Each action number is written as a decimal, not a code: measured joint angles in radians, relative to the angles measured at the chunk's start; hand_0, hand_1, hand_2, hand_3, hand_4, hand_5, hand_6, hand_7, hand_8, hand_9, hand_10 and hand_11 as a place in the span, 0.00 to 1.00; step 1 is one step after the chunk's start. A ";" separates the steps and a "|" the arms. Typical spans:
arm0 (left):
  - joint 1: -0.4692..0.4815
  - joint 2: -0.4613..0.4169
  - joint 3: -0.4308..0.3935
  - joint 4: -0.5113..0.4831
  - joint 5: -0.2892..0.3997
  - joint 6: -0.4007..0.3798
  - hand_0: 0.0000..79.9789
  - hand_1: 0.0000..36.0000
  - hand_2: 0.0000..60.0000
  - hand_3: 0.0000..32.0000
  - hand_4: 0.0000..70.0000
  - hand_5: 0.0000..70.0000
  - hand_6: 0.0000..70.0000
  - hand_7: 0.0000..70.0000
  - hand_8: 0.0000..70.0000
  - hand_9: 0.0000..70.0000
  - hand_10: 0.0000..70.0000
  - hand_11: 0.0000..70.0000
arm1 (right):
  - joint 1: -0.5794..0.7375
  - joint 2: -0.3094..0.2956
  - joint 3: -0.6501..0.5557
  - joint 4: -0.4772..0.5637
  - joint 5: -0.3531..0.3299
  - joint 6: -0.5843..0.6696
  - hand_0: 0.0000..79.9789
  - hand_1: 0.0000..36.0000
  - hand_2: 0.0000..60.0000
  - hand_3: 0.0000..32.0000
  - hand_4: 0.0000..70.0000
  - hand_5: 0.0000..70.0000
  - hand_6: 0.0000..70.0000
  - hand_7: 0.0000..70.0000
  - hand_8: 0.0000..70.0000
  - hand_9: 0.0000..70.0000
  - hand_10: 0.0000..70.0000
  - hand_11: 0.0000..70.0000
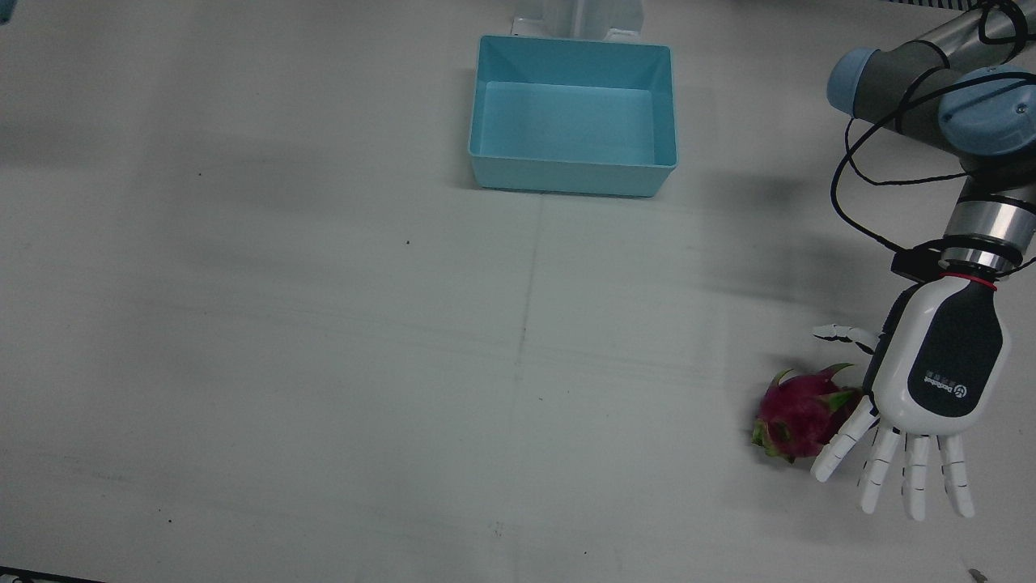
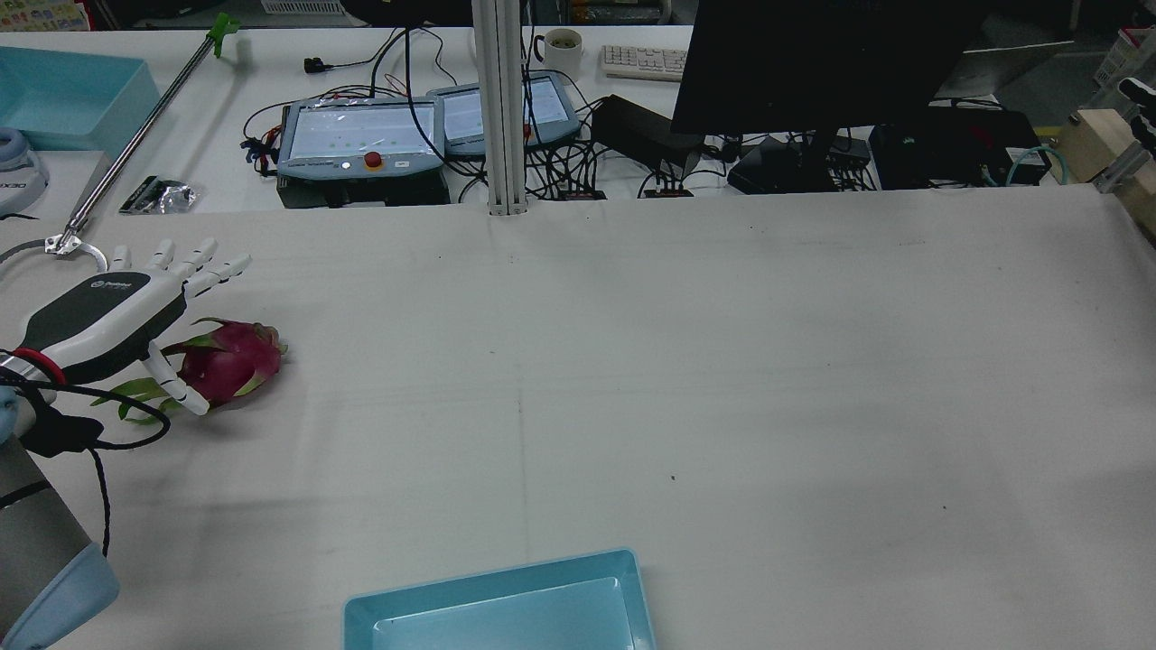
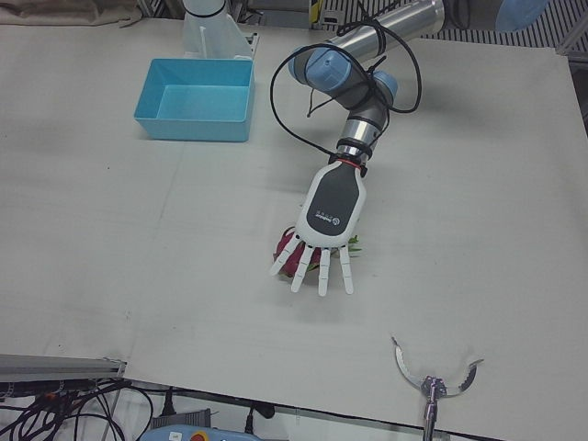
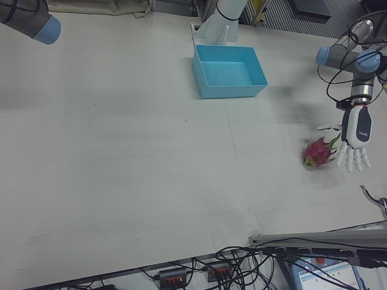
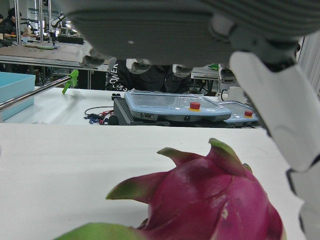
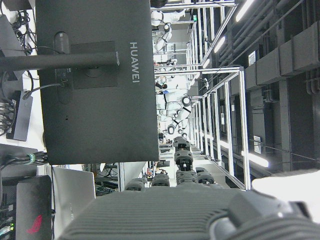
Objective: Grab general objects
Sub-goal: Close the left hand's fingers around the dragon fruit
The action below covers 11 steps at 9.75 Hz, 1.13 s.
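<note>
A magenta dragon fruit (image 1: 797,413) with green-tipped scales lies on the white table near its edge, on my left arm's side. My left hand (image 1: 939,372) hovers right beside and partly over it, palm down, fingers spread and straight, thumb out to the side; it holds nothing. In the rear view the fruit (image 2: 226,361) lies under the hand (image 2: 99,316), between thumb and fingers. The left hand view shows the fruit (image 5: 210,200) close below the palm (image 5: 175,30). The palm, fingers and thumb of my right hand (image 6: 175,215) show in its own view.
An empty light-blue bin (image 1: 573,174) stands at the table's middle near the pedestals. A metal grabber tool (image 3: 432,381) lies at the table's edge close to the fruit. Monitors, control tablets and cables sit on the desk beyond the table.
</note>
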<state>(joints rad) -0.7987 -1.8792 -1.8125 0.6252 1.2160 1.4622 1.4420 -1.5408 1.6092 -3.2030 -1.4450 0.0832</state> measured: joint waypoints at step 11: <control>0.104 -0.061 0.096 -0.003 -0.036 0.007 0.75 0.93 0.42 0.79 0.00 0.00 0.00 0.00 0.00 0.00 0.00 0.00 | 0.000 0.000 0.000 0.000 0.000 0.000 0.00 0.00 0.00 0.00 0.00 0.00 0.00 0.00 0.00 0.00 0.00 0.00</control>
<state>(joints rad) -0.6949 -1.9404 -1.7164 0.6221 1.1799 1.4692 1.4420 -1.5407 1.6091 -3.2030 -1.4450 0.0828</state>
